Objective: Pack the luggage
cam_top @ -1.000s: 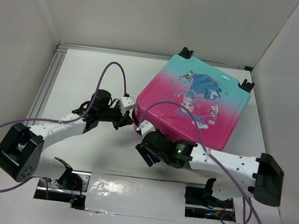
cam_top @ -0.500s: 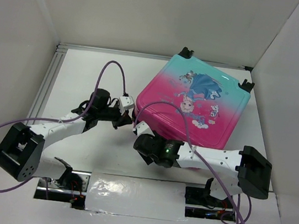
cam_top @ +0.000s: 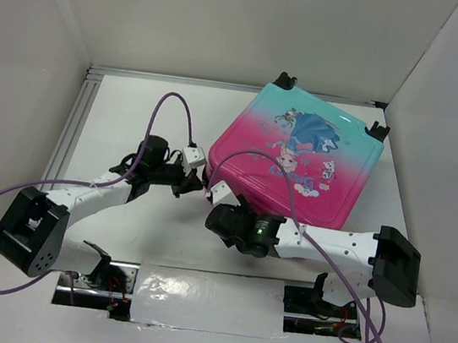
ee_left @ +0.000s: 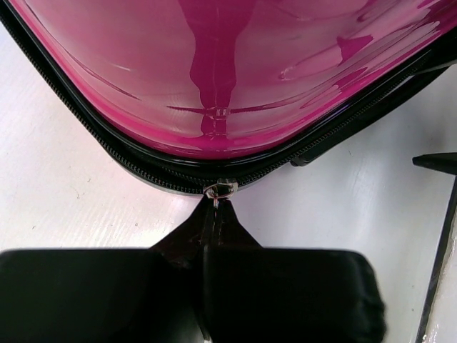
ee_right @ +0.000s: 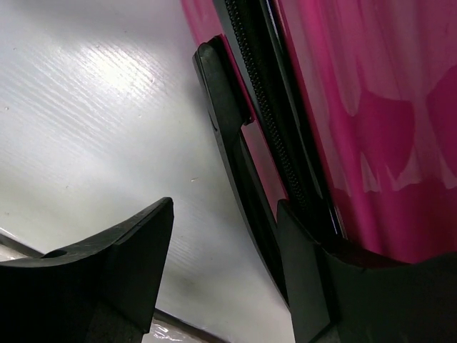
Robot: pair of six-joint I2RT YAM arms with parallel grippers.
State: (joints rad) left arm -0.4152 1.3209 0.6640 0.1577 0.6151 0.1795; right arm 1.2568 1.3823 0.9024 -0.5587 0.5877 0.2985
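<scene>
The luggage (cam_top: 299, 160) lies flat and closed at the middle right of the table, its pink-to-teal shell with the princess print facing up. My left gripper (cam_top: 196, 186) is at its near-left corner. In the left wrist view this gripper (ee_left: 214, 209) is shut on the silver zipper pull (ee_left: 220, 189), below the glossy pink shell (ee_left: 228, 71). My right gripper (cam_top: 216, 212) sits low at the luggage's near edge. In the right wrist view it (ee_right: 227, 211) is open, with one finger against the luggage's black side handle (ee_right: 232, 143) and white table in the gap.
White walls (cam_top: 443, 167) enclose the table on three sides. A metal rail (cam_top: 73, 128) runs along the left and back edges. Purple cables (cam_top: 174, 104) loop over both arms. A foil-taped strip (cam_top: 195, 290) lies between the arm bases.
My right arm has swung, and its gripper has turned and shifted slightly, staying at the luggage's near edge. The left gripper has stayed shut on the zipper pull.
</scene>
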